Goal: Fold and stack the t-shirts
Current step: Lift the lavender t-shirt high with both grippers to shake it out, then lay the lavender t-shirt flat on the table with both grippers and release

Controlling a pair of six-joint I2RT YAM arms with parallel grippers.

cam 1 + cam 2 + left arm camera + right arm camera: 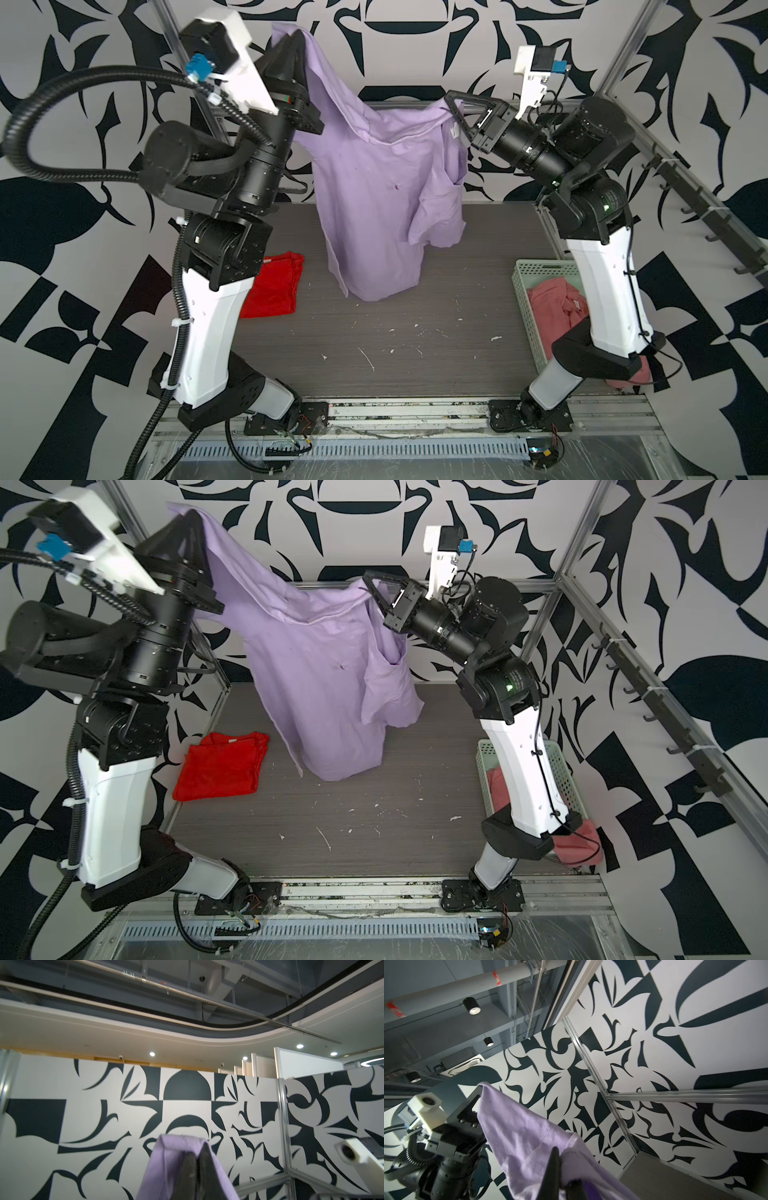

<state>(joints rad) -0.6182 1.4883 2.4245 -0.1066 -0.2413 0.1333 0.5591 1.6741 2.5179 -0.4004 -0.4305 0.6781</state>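
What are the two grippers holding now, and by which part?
Both hold the lilac t-shirt: the left gripper pinches an upper corner of the cloth, and the right gripper pinches the edge near the white neck tag.

Pinching a top edge of the lilac shirt (374,187) with the left gripper (296,38), jaws closed on cloth. Pinching the collar side with the right gripper (449,101), lower than the left jaws. Letting the cloth sag between both jaws and hang below them toward the table (395,353). Leaving the red shirt (274,286) lying well below the left jaws, the pink shirt (552,303) bunched in the basket (524,270) well below the right jaws.
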